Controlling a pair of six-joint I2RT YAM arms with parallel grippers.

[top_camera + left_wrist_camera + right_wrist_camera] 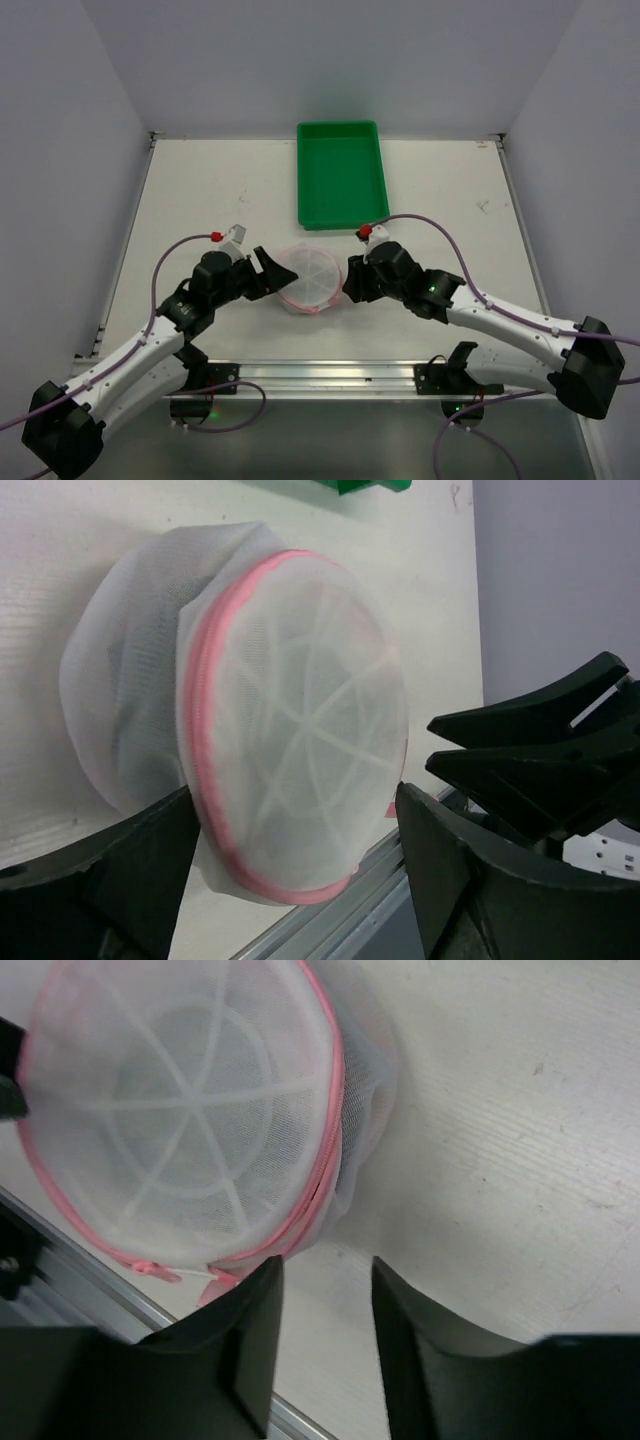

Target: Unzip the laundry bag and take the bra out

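— How is the laundry bag (308,275) coloured?
— Translucent white mesh is seen, edged by pink zipper trim (203,695); a white spoke pattern is shown on the round face.
— And the rest?
— The tray (341,172) is coloured green, the tabletop (200,190) off-white; the left pincer (266,271) and right pincer (352,281) are finished in black.

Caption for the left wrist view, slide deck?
Open left gripper flanks the pink-trimmed mesh laundry bag on the table.
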